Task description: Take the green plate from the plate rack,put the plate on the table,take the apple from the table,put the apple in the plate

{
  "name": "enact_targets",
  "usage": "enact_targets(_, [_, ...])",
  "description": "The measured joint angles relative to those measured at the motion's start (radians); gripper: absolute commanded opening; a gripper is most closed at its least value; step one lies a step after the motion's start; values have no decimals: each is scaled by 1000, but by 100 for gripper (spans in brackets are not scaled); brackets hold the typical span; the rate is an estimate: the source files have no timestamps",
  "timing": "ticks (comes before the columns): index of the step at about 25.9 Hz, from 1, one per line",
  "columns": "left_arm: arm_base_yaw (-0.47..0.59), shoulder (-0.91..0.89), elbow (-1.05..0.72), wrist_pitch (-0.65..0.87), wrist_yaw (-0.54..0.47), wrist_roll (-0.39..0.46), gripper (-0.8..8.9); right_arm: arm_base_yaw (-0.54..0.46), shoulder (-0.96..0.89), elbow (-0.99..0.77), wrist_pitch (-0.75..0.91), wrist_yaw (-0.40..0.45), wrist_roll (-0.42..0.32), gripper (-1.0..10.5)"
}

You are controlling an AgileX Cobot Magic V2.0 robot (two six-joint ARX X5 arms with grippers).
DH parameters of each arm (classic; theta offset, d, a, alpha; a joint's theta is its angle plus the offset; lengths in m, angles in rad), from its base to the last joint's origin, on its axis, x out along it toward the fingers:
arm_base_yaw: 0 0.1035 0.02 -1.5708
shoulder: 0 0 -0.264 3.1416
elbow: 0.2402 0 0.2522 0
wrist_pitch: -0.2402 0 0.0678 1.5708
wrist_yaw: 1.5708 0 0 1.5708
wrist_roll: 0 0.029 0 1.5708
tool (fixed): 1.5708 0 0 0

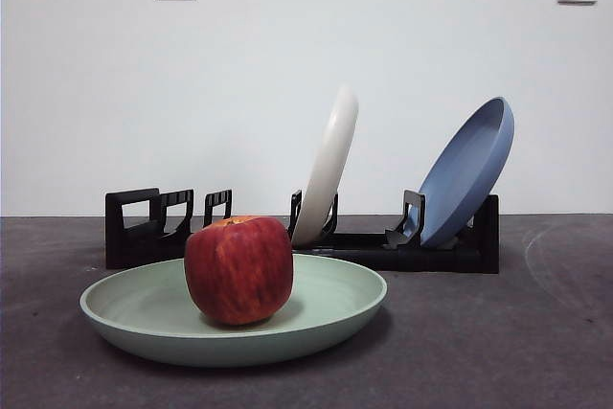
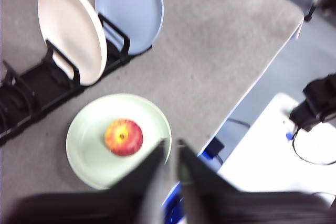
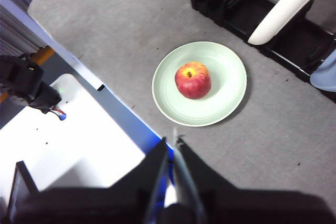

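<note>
The green plate [image 1: 326,313] lies flat on the dark grey table [image 1: 498,352] in front of the black plate rack [image 1: 441,248]. The red apple [image 1: 238,269] stands in the plate's middle, stem dip up. From high above, the left wrist view shows the plate [image 2: 89,158] with the apple [image 2: 123,137] in it. My left gripper [image 2: 172,148] hangs shut and empty over the table's edge. The right wrist view shows the plate [image 3: 226,85] and apple [image 3: 192,80] too, with my right gripper [image 3: 172,141] shut and empty, well away from them. Neither arm shows in the front view.
A cream-white plate [image 1: 328,165] and a blue plate [image 1: 466,170] lean in the rack's slots. The rack's left slots [image 1: 153,217] hold nothing. Beyond the table's edge [image 3: 113,95] lie a white surface [image 3: 68,145] and black equipment [image 3: 23,80].
</note>
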Motion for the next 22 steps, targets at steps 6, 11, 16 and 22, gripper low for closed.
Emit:
enact_targets(6, [0, 8, 0, -1, 0, 0, -4, 0, 2, 0, 0, 67, 0, -16])
enact_targets(11, [0, 18, 0, -1, -3, 0, -4, 0, 15, 0, 0, 141, 0, -16])
enact_targets(16, [0, 34, 0, -1, -8, 0, -4, 0, 29, 0, 0, 173, 0, -16])
enact_targets(22, [0, 84, 0, -1, -8, 0, -4, 0, 34, 0, 0, 176, 0, -16])
